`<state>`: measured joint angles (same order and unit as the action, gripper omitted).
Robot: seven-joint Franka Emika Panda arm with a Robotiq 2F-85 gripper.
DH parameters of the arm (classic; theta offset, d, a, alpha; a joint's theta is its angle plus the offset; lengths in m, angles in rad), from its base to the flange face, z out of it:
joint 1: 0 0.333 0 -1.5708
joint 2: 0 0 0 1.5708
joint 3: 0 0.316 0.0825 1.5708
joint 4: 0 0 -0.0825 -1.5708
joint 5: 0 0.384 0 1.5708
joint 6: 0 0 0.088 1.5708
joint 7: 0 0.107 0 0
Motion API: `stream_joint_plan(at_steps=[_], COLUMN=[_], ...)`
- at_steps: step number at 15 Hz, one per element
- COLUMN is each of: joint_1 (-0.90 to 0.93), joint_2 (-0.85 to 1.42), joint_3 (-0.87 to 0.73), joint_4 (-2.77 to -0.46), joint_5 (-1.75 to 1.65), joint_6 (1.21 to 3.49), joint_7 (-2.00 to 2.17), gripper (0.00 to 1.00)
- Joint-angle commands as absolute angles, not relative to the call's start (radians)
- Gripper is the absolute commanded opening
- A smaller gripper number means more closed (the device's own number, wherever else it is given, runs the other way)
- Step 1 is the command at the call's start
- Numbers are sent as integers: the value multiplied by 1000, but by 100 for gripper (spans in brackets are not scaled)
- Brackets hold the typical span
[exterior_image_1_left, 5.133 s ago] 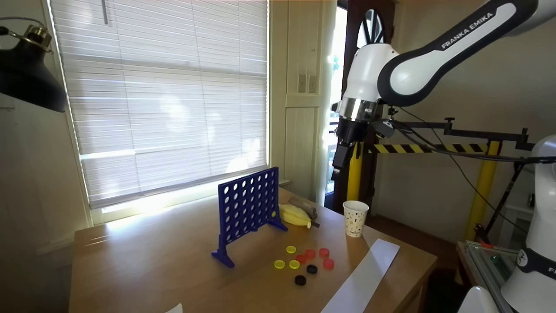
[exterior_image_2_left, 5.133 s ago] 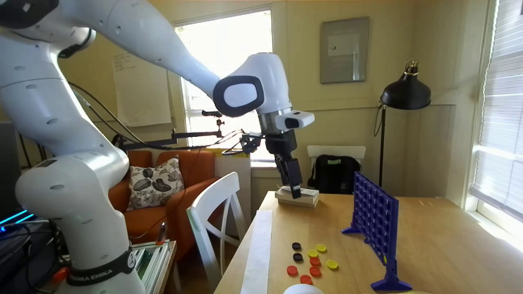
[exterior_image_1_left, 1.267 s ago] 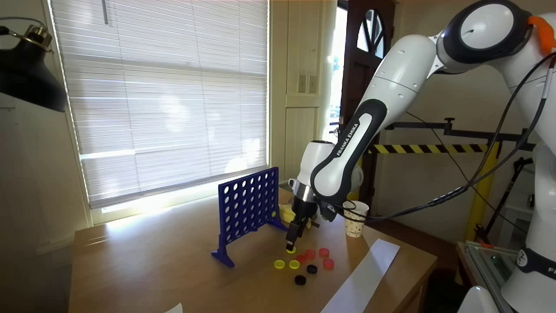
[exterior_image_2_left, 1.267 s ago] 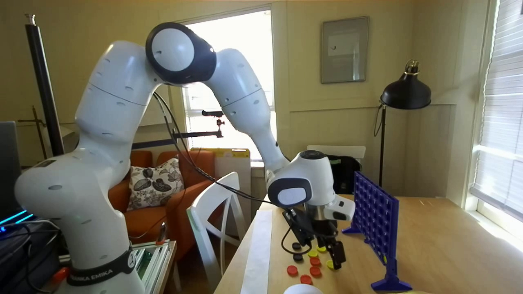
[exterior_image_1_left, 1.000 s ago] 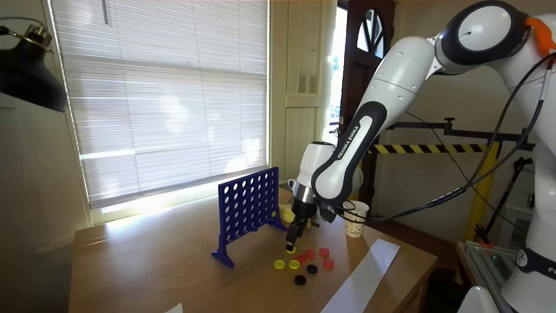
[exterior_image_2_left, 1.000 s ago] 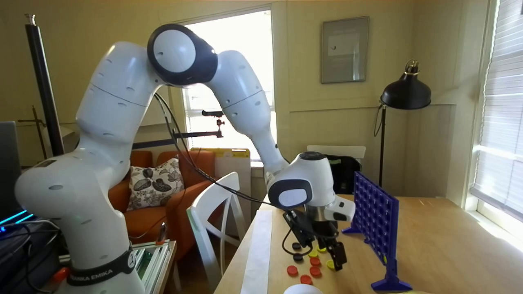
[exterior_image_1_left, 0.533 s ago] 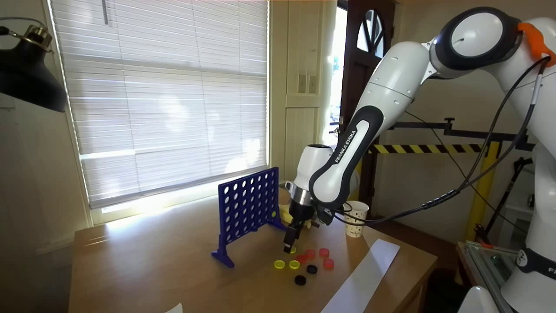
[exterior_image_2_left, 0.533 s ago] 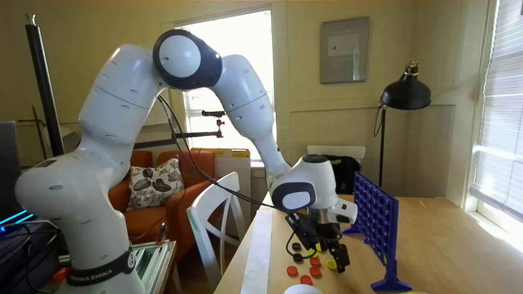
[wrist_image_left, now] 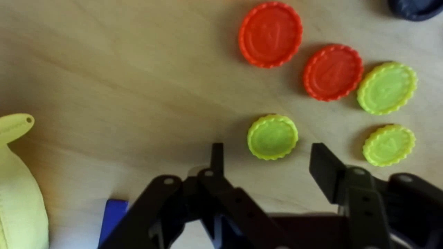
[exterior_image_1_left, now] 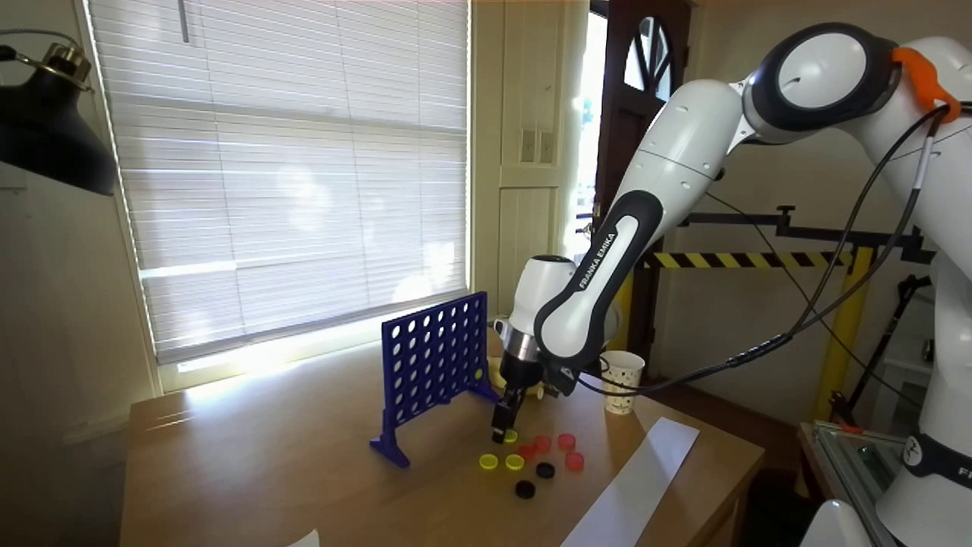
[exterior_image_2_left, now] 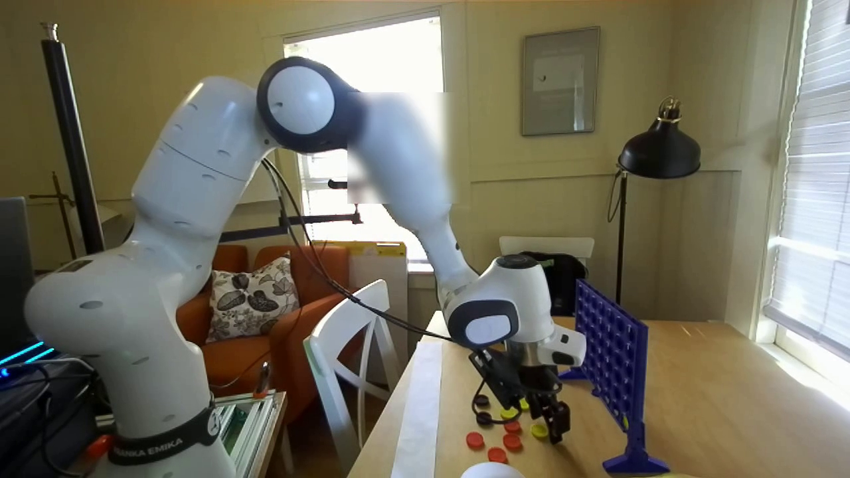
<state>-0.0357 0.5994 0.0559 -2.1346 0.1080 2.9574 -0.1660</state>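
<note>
Gripper point(wrist_image_left: 267, 164), black, two-fingered: fingers point(wrist_image_left: 327, 173) standing well apart, the gap wider than a disc, nothing held. Yellow disc point(wrist_image_left: 272, 137), scalloped rim, flat on the wooden table point(exterior_image_1_left: 304, 471): the wrist view sets it between the fingertips, touching neither; in both exterior views it shows just beside the gripper's tip, where the gap is hard to read. Two more yellow discs point(wrist_image_left: 389, 145): near it, one against or just beside a red disc, contact uncertain. Red discs point(exterior_image_1_left: 566, 441): four in both exterior views, two in the wrist view. Black discs point(exterior_image_1_left: 525, 490): two in both exterior views, part of one at the wrist view's upper edge. Game frame point(exterior_image_1_left: 388, 380), blue, upright, pierced with round holes: both exterior views. Yellow soft thing point(wrist_image_left: 20, 207) with a flat, holed end: plain in the wrist view, partly behind the gripper in an exterior view. Paper cup point(exterior_image_1_left: 619, 404): patterned wall visible in an exterior view. White strip point(exterior_image_2_left: 418, 411), flat on the table: both exterior views. Orange armchair point(exterior_image_2_left: 229, 364), leaf-patterned cushion point(exterior_image_2_left: 255, 299): in an exterior view. Striped bar point(exterior_image_1_left: 744, 260), black and yellow: in an exterior view.
</note>
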Motion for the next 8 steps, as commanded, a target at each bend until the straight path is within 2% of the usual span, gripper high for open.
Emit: stream_joint_plan(at_steps=[1, 3, 4, 5, 6, 7, 8], joint_1=[-46, -49, -46, -48, -47, -45, -44], joint_2=[621, 615, 614, 613, 612, 613, 611], joint_3=[71, 77, 75, 77, 77, 75, 75], joint_4=[-2108, -2110, -2113, -2113, -2114, -2113, -2114], joint_5=[80, 84, 84, 85, 86, 84, 84], joint_6=[2951, 2937, 2941, 2940, 2939, 2937, 2936], joint_7=[-141, -139, -136, -137, -136, -134, -133], gripper=[39, 22, 36, 17, 14, 59, 56])
